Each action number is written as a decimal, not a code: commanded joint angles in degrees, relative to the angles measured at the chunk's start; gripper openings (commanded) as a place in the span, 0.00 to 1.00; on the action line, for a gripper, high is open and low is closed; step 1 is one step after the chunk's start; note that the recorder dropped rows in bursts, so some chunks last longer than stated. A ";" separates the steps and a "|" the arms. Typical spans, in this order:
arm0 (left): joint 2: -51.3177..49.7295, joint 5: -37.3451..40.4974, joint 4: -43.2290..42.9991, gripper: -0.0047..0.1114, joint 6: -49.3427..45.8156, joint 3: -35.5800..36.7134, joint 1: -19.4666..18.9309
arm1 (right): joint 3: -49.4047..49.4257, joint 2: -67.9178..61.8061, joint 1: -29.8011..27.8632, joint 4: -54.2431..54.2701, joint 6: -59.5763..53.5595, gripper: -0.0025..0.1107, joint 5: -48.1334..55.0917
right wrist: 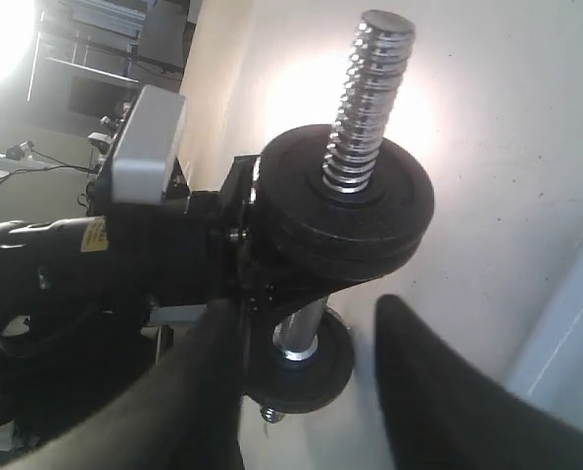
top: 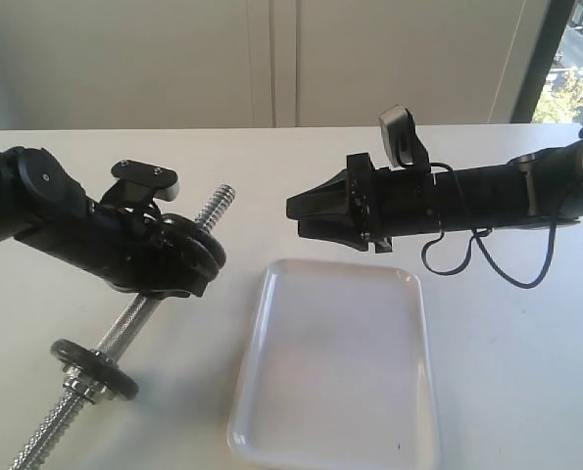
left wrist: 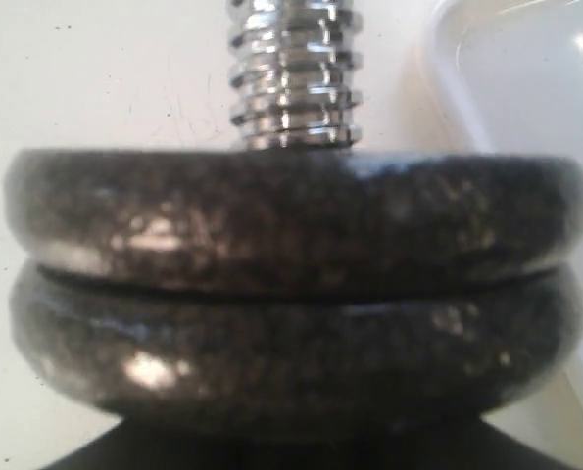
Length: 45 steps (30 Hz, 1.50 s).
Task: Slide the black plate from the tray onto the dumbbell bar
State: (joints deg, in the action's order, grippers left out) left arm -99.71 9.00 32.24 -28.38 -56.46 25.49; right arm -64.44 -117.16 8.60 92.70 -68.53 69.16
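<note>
The chrome dumbbell bar [top: 134,315] slants up off the table, and my left gripper [top: 178,262] is shut around its middle. Two black plates [right wrist: 369,211] sit stacked on the bar against that gripper, with the threaded end [left wrist: 293,73] sticking out past them. They fill the left wrist view [left wrist: 291,215] and hide the fingers. A third black disc [top: 95,367] sits near the bar's lower end beside a chrome nut. No disc lies in the white tray [top: 271,294]. My right gripper [top: 296,217] hovers open and holds nothing, a short way right of the bar's top end.
The white table [top: 526,372] stretches around the tray. The right arm's black cable [top: 487,257] hangs in loops below the arm. A window edge [top: 565,69] shows at the back right.
</note>
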 commanded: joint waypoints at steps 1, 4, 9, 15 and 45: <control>-0.34 -5.09 1.98 0.04 1.46 -1.27 -0.23 | -0.29 0.47 -0.57 0.23 -0.02 0.15 0.80; -1.33 -7.17 1.98 0.04 3.30 -1.27 -0.23 | -0.29 0.47 -0.57 0.23 -0.22 0.02 0.80; -2.71 -7.76 1.98 0.04 8.16 -1.27 -0.23 | -0.29 0.47 -0.57 0.23 -1.28 0.02 0.80; -3.16 -8.24 1.98 0.04 13.24 -1.27 -0.23 | -0.29 0.47 -0.57 0.23 -1.28 0.02 0.80; -1.80 -4.21 0.33 0.62 13.24 -1.27 -0.23 | -0.29 0.47 -0.57 0.02 -1.72 0.02 0.80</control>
State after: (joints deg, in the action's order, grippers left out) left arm -102.59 4.62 32.55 -15.16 -57.28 25.46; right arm -64.44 -117.16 8.60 92.37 -69.26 69.28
